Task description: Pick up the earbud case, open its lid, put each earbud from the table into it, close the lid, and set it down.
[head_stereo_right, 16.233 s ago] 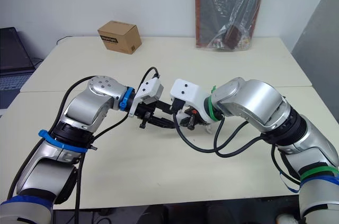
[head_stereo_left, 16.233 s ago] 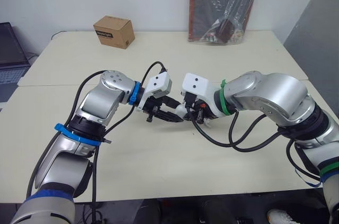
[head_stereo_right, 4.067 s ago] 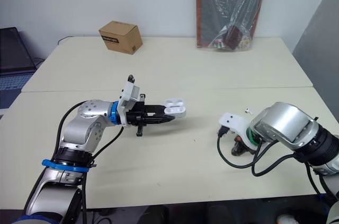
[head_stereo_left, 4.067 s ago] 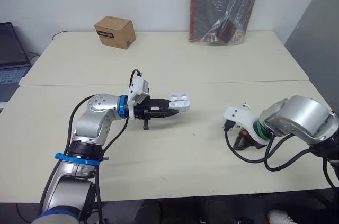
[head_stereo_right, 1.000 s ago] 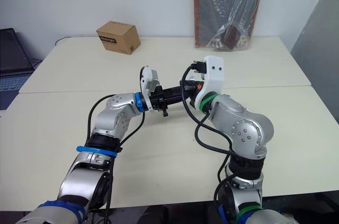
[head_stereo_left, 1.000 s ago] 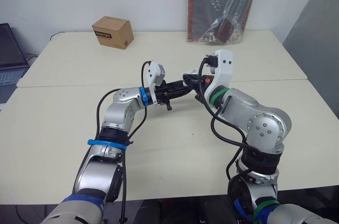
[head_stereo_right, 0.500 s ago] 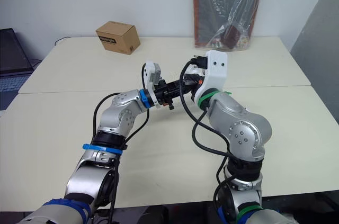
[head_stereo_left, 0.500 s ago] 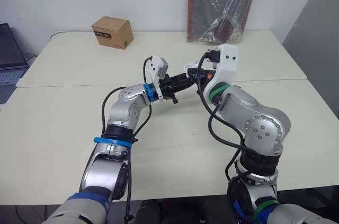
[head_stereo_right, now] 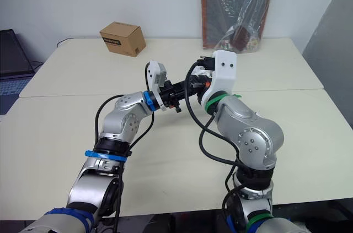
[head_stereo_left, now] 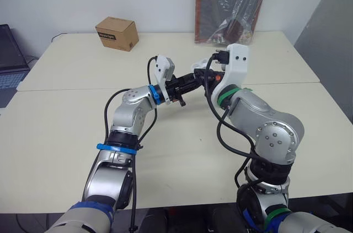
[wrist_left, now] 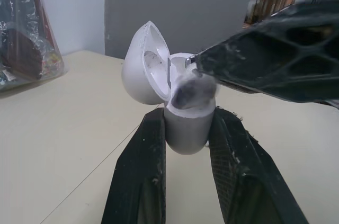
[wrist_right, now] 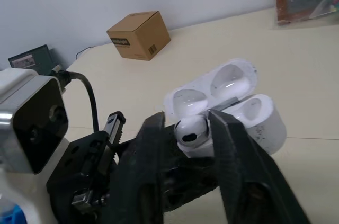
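Note:
The white earbud case (wrist_left: pixel 185 128) is held upright above the middle of the table with its lid (wrist_left: pixel 144 65) swung open. My left gripper (wrist_left: pixel 188 117) is shut on the case's body, one black finger on each side. A white earbud (wrist_right: pixel 190 130) is between the fingers of my right gripper (wrist_right: pixel 188 121), which is opening. The earbud (wrist_left: pixel 192 89) sits right at the case's open mouth, touching its rim. In the head view the left gripper (head_stereo_left: pixel 186 84) and the right gripper (head_stereo_left: pixel 204 76) meet tip to tip.
A cardboard box (head_stereo_left: pixel 117 33) stands at the table's back left. A plastic-wrapped dark bag (head_stereo_left: pixel 231 4) leans on the wall at the back. A laptop (head_stereo_left: pixel 11 57) lies past the table's left edge.
Over the last second both grippers have risen slightly and moved away from me together. The right gripper's earbud has closed in on the open case.

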Robot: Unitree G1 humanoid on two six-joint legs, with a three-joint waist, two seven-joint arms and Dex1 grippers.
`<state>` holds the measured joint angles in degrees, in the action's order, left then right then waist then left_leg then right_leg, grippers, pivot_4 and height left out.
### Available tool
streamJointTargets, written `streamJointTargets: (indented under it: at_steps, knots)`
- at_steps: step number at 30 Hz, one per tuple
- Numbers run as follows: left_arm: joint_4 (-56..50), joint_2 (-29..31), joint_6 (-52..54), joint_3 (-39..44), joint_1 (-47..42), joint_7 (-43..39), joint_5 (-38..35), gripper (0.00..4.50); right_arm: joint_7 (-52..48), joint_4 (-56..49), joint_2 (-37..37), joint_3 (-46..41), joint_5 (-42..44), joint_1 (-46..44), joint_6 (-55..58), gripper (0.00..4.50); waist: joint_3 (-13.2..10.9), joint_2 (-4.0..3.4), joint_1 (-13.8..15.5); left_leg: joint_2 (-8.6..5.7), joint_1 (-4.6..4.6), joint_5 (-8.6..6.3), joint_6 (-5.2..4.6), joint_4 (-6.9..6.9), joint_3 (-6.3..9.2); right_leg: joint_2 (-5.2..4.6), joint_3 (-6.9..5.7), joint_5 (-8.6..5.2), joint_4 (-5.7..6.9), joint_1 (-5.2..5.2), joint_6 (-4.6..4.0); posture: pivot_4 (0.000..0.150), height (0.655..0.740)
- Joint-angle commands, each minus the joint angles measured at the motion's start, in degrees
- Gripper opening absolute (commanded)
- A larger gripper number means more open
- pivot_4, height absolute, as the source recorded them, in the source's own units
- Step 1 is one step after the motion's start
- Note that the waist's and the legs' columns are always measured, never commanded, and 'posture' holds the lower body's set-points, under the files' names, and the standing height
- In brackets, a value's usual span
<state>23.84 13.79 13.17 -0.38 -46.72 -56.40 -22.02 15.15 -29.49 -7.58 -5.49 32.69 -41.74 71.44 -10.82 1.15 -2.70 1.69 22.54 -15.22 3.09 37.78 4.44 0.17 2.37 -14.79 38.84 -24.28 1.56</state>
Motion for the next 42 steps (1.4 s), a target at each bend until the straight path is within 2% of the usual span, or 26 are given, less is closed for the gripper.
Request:
streamJointTargets:
  at_steps: [1,7,15,17,19,21,23,26,29,31,34,37,42]
  knots:
    - [-6.44,-0.26,-2.44,1.69,-1.44,-0.95,-2.47,0.78,0.48,1.35,-1.39,0.67,-1.82,0.77,-0.65,2.40,0.00,0.00,0.00,0.00,0.00,0.00,0.00,0.00,0.00,0.00,0.00,0.00,0.00,0.00,0.00,0.150,0.7400]
    - [-7.07,0.28,-1.53,1.95,-0.55,-1.29,-2.56,0.78,-1.47,-0.50,2.25,1.02,-2.75,1.30,-3.41,2.40,0.00,0.00,0.00,0.00,0.00,0.00,0.00,0.00,0.00,0.00,0.00,-0.02,0.00,0.00,0.03,0.150,0.7400]
    - [-6.65,1.95,-1.04,2.15,0.82,-2.80,-2.70,0.78,-8.69,-5.25,8.49,-0.89,0.55,1.62,-4.97,2.40,0.00,0.00,0.00,0.00,0.04,0.00,0.00,0.00,0.01,-0.01,-0.02,-0.01,-0.04,0.00,0.02,0.150,0.7400]
    - [-6.60,2.58,-0.35,2.31,0.99,-3.71,-3.34,0.78,-11.77,-7.04,9.90,-2.27,4.36,1.64,-3.29,2.40,0.00,0.00,-0.05,0.00,0.03,0.00,0.00,0.00,0.00,-0.01,0.00,-0.02,-0.04,0.00,0.03,0.150,0.7400]
    - [-5.92,3.64,0.39,2.50,0.91,-5.26,-4.05,0.78,-16.85,-9.82,12.06,-5.77,12.80,1.21,-0.17,2.40,-0.01,-0.01,-0.10,0.00,0.03,0.00,0.00,-0.01,0.00,0.00,-0.01,-0.02,-0.03,-0.01,0.03,0.150,0.7400]
    - [-5.43,4.95,1.15,2.46,1.04,-7.29,-4.71,0.78,-20.74,-11.46,15.60,-8.72,19.31,0.80,1.29,2.40,-0.01,-0.01,-0.11,0.00,0.03,0.00,0.00,-0.02,0.02,0.00,-0.02,-0.02,-0.04,-0.01,0.03,0.150,0.7400]
    - [-4.50,6.91,1.80,2.27,1.19,-9.86,-4.86,0.78,-24.26,-10.85,22.12,-11.34,24.18,0.37,3.93,2.40,-0.01,-0.01,-0.11,0.00,0.05,0.00,0.00,-0.02,0.02,0.00,-0.02,-0.02,-0.08,0.01,0.03,0.150,0.7400]
    - [-3.63,9.76,3.28,2.04,1.14,-14.05,-5.57,0.78,-28.92,-8.24,33.25,-11.88,25.84,0.75,6.31,2.40,-0.02,-0.02,-0.03,-0.03,0.05,0.00,0.00,0.00,0.00,-0.04,-0.02,-0.04,-0.17,0.04,0.06,0.150,0.7400]
    - [-4.90,12.52,5.96,1.89,1.38,-18.16,-7.07,0.78,-33.16,-2.83,44.73,-9.70,22.30,2.23,6.89,2.40,-0.02,-0.01,-0.01,-0.02,0.05,0.00,-0.01,-0.02,-0.01,-0.03,-0.03,-0.13,-0.18,0.04,0.20,0.150,0.7400]
    - [-5.95,13.78,7.27,1.82,1.74,-20.26,-7.75,0.78,-35.92,-0.36,50.44,-6.76,17.97,3.96,2.87,2.40,-0.03,-0.01,-0.02,-0.02,0.06,-0.01,-0.01,-0.04,-0.01,-0.03,-0.02,-0.13,-0.25,0.04,0.20,0.150,0.7400]
    - [-8.48,15.71,10.39,1.98,2.49,-22.87,-9.70,0.78,-37.38,6.19,57.15,0.21,7.67,6.39,-4.17,2.40,-0.03,0.00,-0.04,-0.02,0.06,-0.01,-0.02,-0.09,-0.06,-0.03,0.02,-0.14,-0.31,0.02,0.22,0.150,0.7400]
    - [-11.64,17.12,13.13,2.37,3.83,-24.16,-11.50,0.78,-39.32,13.52,59.91,5.63,-0.10,8.36,-10.26,2.40,-0.04,0.01,-0.04,-0.02,0.07,-0.01,-0.02,-0.09,-0.11,-0.03,0.06,-0.15,-0.33,0.01,0.23,0.150,0.7400]
    - [-15.09,18.89,14.79,2.85,5.97,-24.68,-12.90,0.78,-40.12,23.37,58.13,8.59,-7.38,9.63,-15.94,2.40,-0.05,0.00,-0.02,-0.01,0.08,-0.01,-0.01,-0.09,-0.14,-0.03,0.10,-0.15,-0.33,-0.01,0.24,0.150,0.7400]
